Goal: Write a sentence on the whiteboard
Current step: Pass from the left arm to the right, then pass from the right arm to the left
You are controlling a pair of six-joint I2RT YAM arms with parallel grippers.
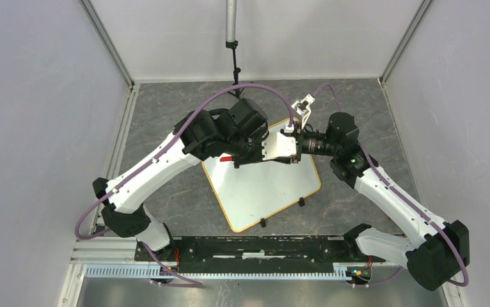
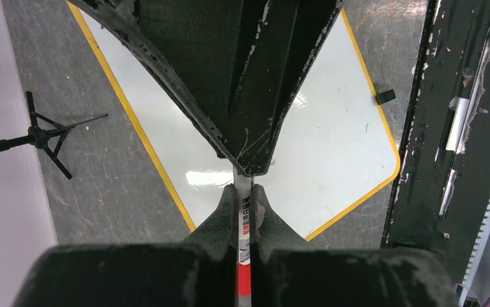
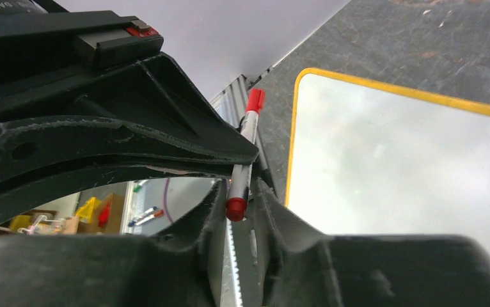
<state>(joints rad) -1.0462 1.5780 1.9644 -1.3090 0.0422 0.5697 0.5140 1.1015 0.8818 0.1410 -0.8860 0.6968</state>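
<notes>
I have the whiteboard (image 1: 261,192) lying flat on the grey bench (image 1: 165,102), mid-bench and turned askew, its two black clip feet on the near edge. Both arms meet above its far end. My left claw (image 2: 245,201) is pinched tight on a red-and-white marker (image 2: 244,236). My right claw (image 3: 237,195) comes in from the opposite side, narrowed around the marker's red tip end.

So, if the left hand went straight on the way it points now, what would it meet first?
The right hand: it faces the left hand tip to tip, both closed on one marker, with hardly any gap. The whiteboard lies below.
</notes>
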